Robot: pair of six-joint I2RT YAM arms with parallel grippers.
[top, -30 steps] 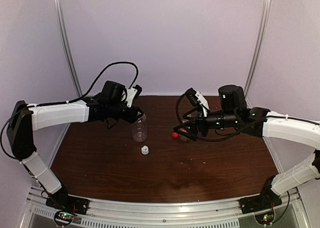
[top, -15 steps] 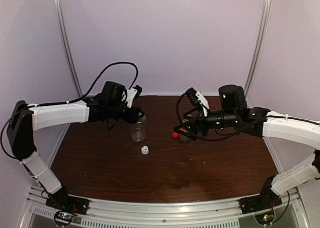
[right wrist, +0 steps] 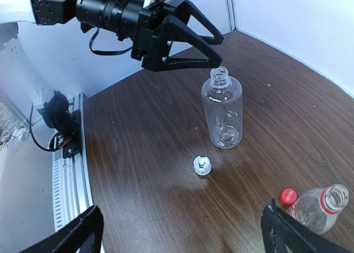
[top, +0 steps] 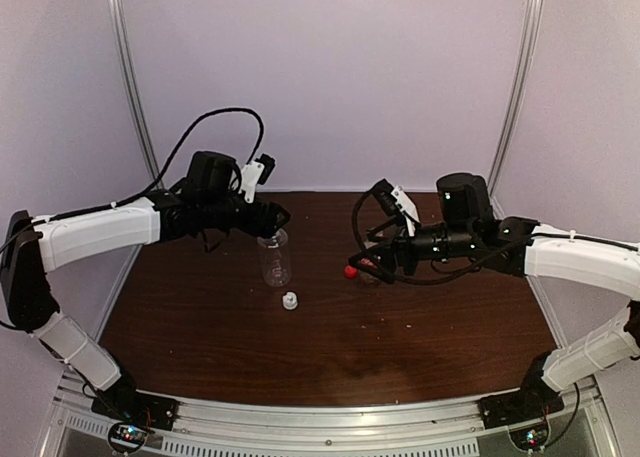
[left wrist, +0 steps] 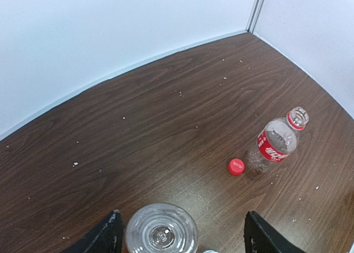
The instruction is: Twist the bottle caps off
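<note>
Left gripper: hovering, fingers spread, above the uncapped plain bottle.
Right gripper: gaping wide.
Red cap, white cap: lying on table.

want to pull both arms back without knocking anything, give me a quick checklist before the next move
1. White cap off the plain bottle: ok, it lies beside the bottle and the mouth is open.
2. Red cap off the labelled bottle: ok, it lies next to the bottle.
3. Left claw free of the plain bottle: ok, open, just above the mouth, seemingly clear.
4. Right claw empty: ok, open, nothing between its fingers.
5. Plain bottle upright: ok.
6. Labelled bottle upright: ok.
</note>
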